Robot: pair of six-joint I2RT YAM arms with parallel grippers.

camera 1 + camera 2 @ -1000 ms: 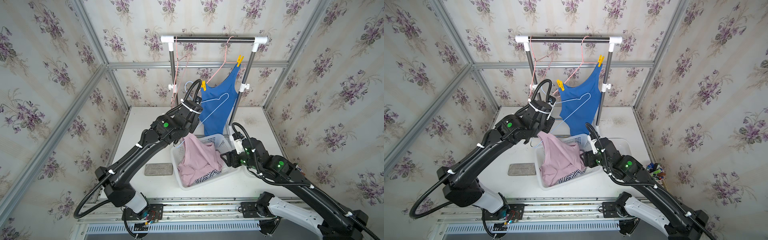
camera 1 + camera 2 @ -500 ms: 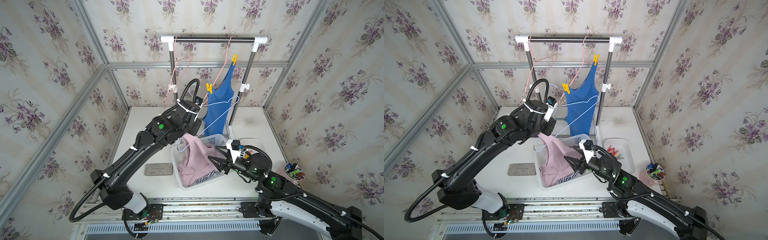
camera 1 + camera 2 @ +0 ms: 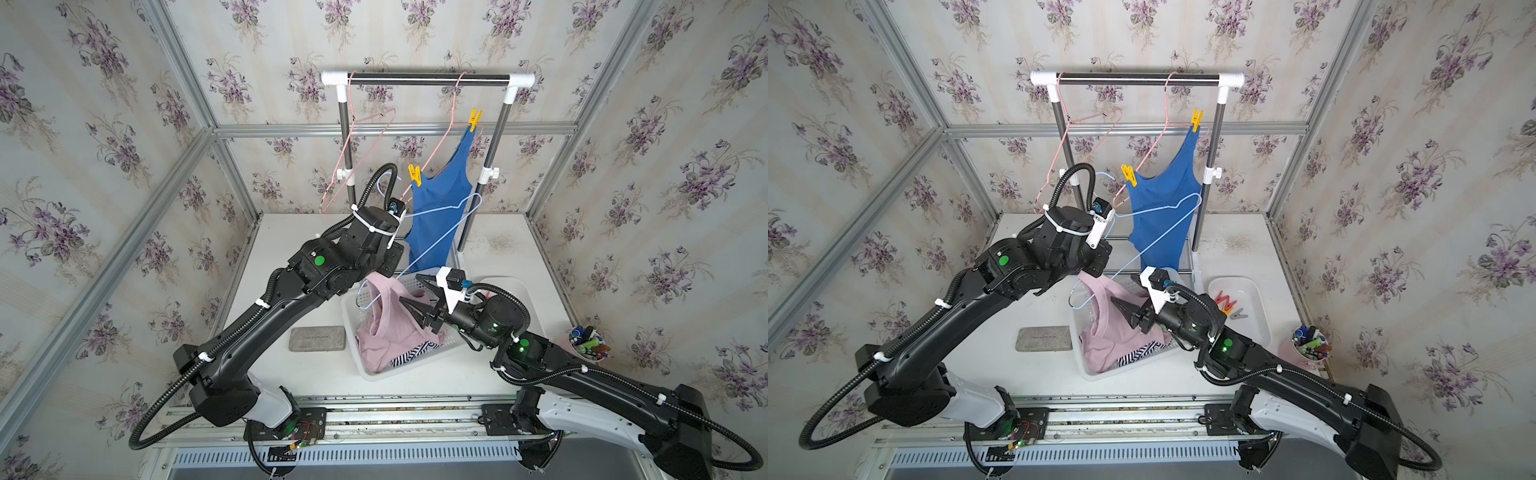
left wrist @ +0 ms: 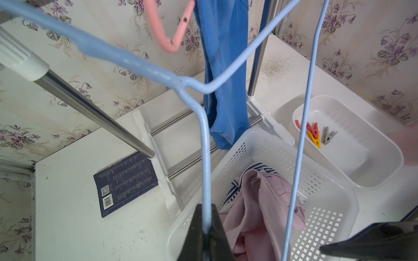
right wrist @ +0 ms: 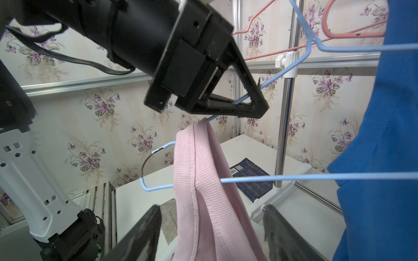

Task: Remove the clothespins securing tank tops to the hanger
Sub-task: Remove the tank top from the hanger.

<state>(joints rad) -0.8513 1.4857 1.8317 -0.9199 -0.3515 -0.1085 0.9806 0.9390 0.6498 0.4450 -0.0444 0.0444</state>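
Overhead, yellow clothespins (image 3: 414, 175) (prongs flared)

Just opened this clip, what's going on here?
The left end effector is shut on a light blue hanger, holding it above the basket. One strap of the pink tank top is draped over that hanger; the rest hangs into the basket. The right end effector is open, jaws either side of the strap. The blue tank top is pinned to a pink hanger by two yellow clothespins.
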